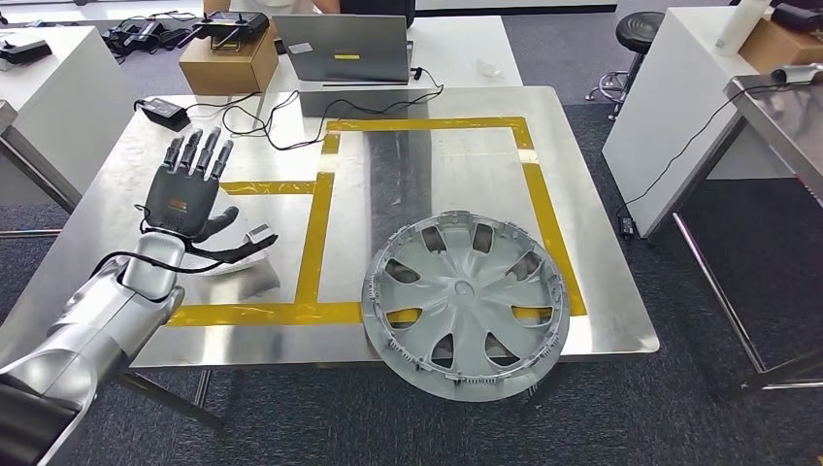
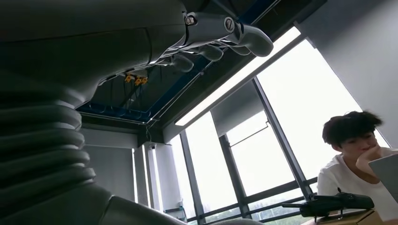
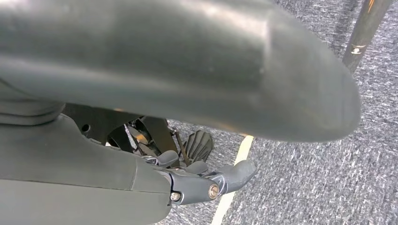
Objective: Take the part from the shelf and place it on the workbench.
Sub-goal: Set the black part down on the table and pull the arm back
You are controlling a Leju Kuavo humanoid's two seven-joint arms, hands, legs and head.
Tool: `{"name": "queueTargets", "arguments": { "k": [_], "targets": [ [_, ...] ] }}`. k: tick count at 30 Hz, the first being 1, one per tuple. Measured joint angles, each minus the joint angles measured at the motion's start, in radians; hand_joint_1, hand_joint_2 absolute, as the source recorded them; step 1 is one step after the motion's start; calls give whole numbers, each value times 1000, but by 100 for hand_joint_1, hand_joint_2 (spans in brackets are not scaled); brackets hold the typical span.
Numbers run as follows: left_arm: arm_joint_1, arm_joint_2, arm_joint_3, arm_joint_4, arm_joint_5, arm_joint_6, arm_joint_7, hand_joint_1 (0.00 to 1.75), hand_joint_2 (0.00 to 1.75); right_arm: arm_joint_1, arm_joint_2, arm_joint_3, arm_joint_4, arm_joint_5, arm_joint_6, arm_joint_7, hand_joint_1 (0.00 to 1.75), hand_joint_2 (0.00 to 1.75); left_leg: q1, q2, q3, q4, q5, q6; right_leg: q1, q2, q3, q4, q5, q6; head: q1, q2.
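Observation:
The part, a silver wheel cover point(image 1: 466, 301), lies flat on the steel workbench point(image 1: 427, 165) at its front right, with its near rim overhanging the front edge. It straddles the yellow tape outline. My left hand point(image 1: 189, 189) is raised above the bench's left side, well left of the wheel cover, fingers spread and pointing away, holding nothing. In the left wrist view its fingers point(image 2: 216, 35) stretch toward the ceiling. My right hand point(image 3: 202, 180) hangs over grey carpet with nothing in it, fingers loosely extended.
A laptop point(image 1: 351, 47), a cardboard box point(image 1: 228, 63) with a controller on top, a power brick point(image 1: 163, 112) and cables sit at the bench's far edge. White tables flank both sides, and a stool point(image 1: 639, 34) stands at the back right. A person point(image 2: 356, 154) sits behind the bench.

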Motion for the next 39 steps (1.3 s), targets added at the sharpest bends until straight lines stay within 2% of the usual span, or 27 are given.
{"name": "queueTargets", "arguments": {
  "k": [16,19,21,22,23,25,26,27,28,29,30,31,32,35,36,37,39],
  "targets": [
    [0,-8,-9,1,0,1,-27,0,0,-1,3,0,0,0,0,13,0,0,-4,0,-3,5,-2,4,-5,0,0,-3,4,6,0,0],
    [0,-8,-10,1,0,1,-19,0,0,-1,5,1,0,0,0,14,0,0,-6,0,-5,5,3,11,-7,0,1,-8,10,14,0,0],
    [0,-12,-12,1,0,1,-16,0,0,-2,5,1,0,0,0,16,0,0,1,3,-3,-7,16,18,-5,0,-3,-1,3,23,0,0],
    [0,-15,-13,1,0,1,-16,0,0,-3,5,1,0,0,0,16,0,0,6,5,-3,-13,22,21,-4,0,-14,23,-15,27,2,0],
    [0,-19,-14,1,0,0,-15,0,0,-3,5,1,0,0,0,17,0,0,11,7,-3,-17,26,23,-5,-1,-35,69,-44,31,4,0],
    [0,-26,-17,1,0,-5,-14,0,0,-3,5,1,0,0,0,17,0,0,13,8,-10,-14,28,23,-9,-1,-94,202,-104,40,7,0],
    [0,-31,-18,1,0,-8,-14,0,0,-3,5,1,0,0,0,17,0,0,15,9,-14,-11,28,23,-13,-2,-118,254,-118,44,7,0],
    [1,-35,-19,1,0,-11,-14,0,0,-2,5,1,0,0,0,17,0,0,18,9,-17,-6,28,21,-16,-2,-125,270,-111,47,8,0],
    [1,-38,-21,1,0,-13,-14,0,0,-3,5,1,0,0,0,17,0,0,22,9,-20,-2,26,18,-19,-3,-112,244,-86,51,8,0],
    [1,-40,-23,1,0,-14,-15,0,0,-3,5,1,0,0,0,17,0,0,26,9,-21,4,24,12,-23,-4,-80,182,-50,55,8,0],
    [1,-41,-25,1,0,-14,-15,0,0,-4,5,1,0,0,0,17,0,0,30,9,-24,10,21,5,-25,-6,-45,114,-26,59,9,0],
    [0,-42,-26,1,0,-15,-15,0,0,-4,5,1,0,0,1,18,0,0,31,9,-28,15,19,-3,-25,-5,-18,62,-8,57,13,0],
    [-1,-43,-27,2,0,-15,-15,0,0,-5,6,1,0,0,1,19,0,0,29,8,-32,18,19,-11,-23,-4,-4,30,-3,52,17,0],
    [-1,-42,-30,2,0,-14,-14,0,0,-5,5,1,0,0,1,23,0,0,28,7,-39,16,27,-33,-20,-3,-12,18,-3,19,21,0],
    [-1,-42,-31,3,0,-12,-14,0,0,-6,5,1,0,0,1,26,0,0,30,7,-43,20,21,-38,-20,-4,-14,14,1,8,21,0],
    [-1,-41,-32,3,0,-11,-14,0,0,-6,5,1,0,0,1,28,0,0,31,7,-52,38,3,-41,-20,-5,-17,10,7,-2,20,0],
    [-1,-39,-34,4,0,-8,-14,0,0,-7,5,1,0,0,1,32,0,0,30,8,-92,138,-66,-42,-17,-6,-27,6,18,-17,18,0]
  ]
}}
